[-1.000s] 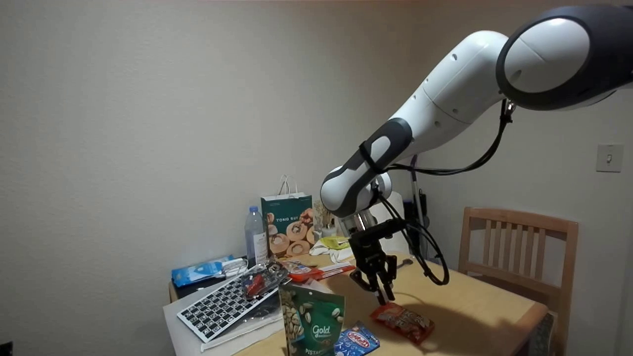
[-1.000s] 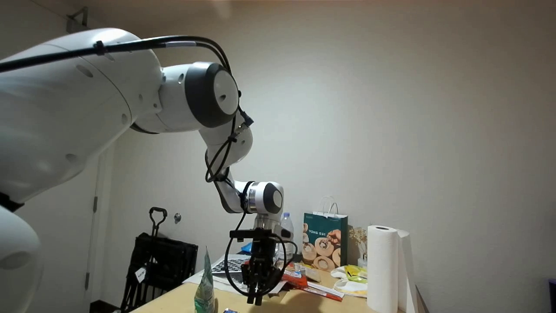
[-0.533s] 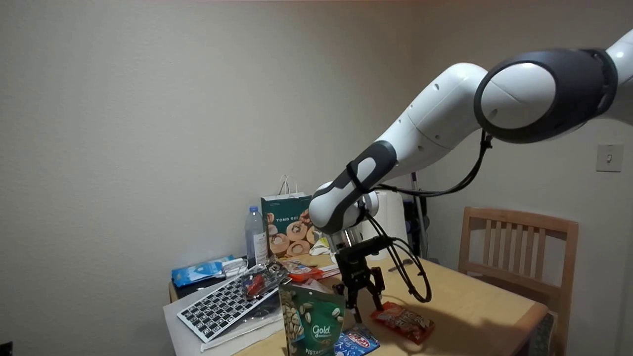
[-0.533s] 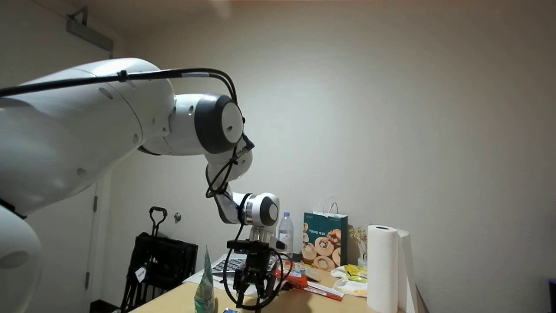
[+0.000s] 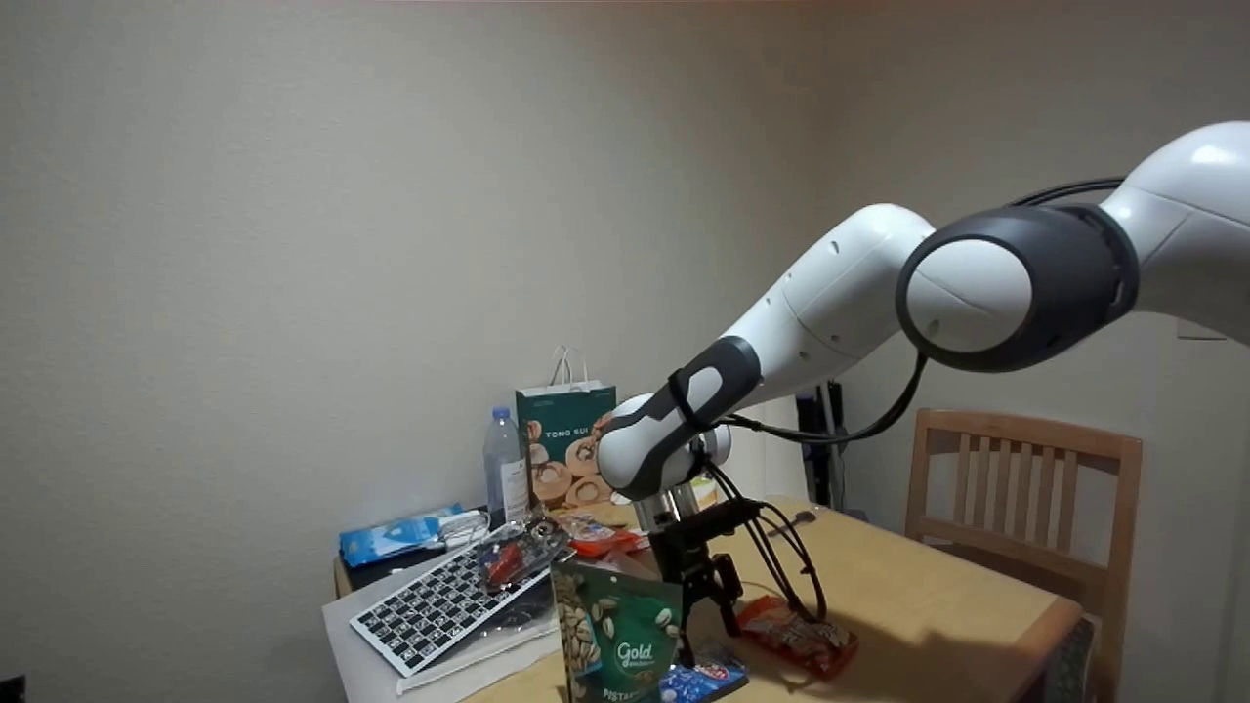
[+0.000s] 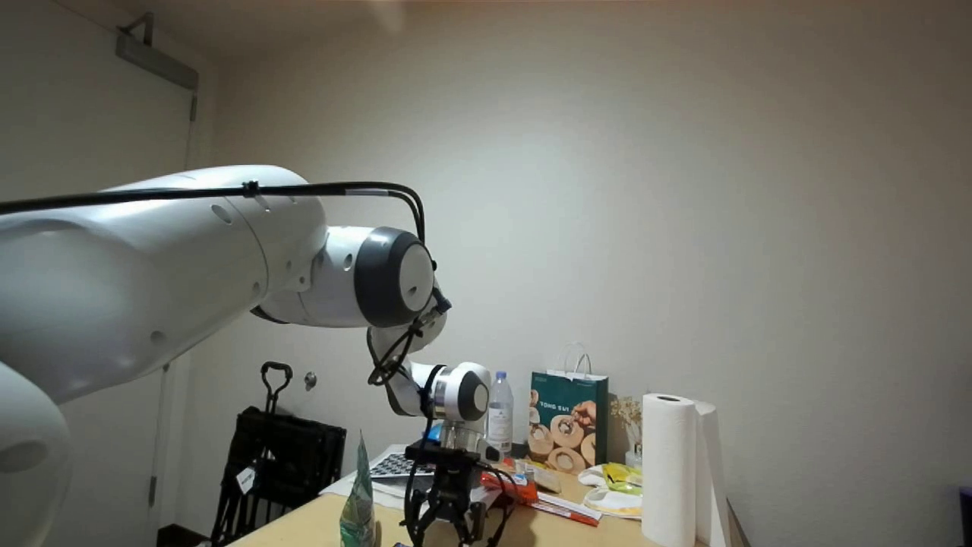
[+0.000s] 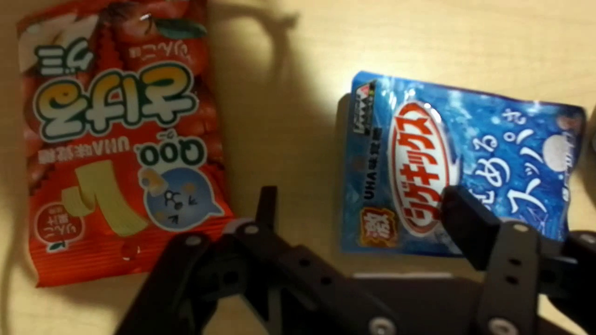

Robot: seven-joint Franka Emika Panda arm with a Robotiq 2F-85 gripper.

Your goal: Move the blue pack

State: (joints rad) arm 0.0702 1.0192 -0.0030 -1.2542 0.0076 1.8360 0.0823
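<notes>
One UHA Shigekix packet (image 7: 461,156), glossy blue with red-and-white oval, 3 o'clock in wrist view; gripper (image 7: 360,197) jaws spread.

Both exterior views faced a pale plain wall (image 6: 721,228) from well back, a light wooden table (image 5: 908,566) low in frame, a green paper bag (image 6: 566,416) shared; the wrist view looked down from close above, sharing a glossy blue packet (image 5: 691,686) with an exterior view.
</notes>
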